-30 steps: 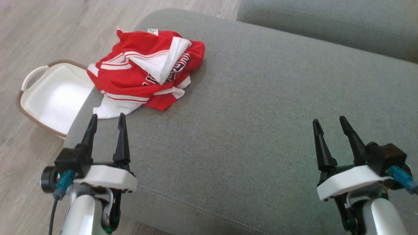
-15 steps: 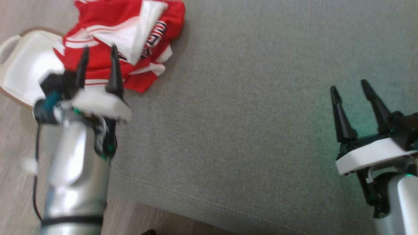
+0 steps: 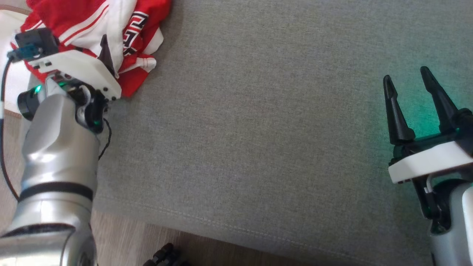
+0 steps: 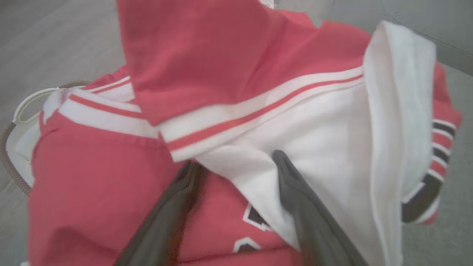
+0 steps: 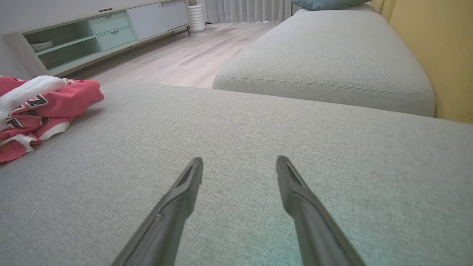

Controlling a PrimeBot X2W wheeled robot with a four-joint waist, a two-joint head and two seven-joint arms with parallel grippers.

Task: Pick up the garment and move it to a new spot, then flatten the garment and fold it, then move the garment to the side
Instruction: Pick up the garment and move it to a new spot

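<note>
While the red and white shirt (image 3: pixel 55 14) is lying bunched up at the far left end of the grey sofa cushion (image 3: pixel 258 129), the left gripper (image 4: pixel 234 160) is hanging right over it. Its two fingers are standing wide apart and holding nothing. The tips are touching the cloth. The right gripper (image 3: pixel 405 74) is hovering over bare cushion, well apart from the shirt, fingers wide and holding nothing.
</note>
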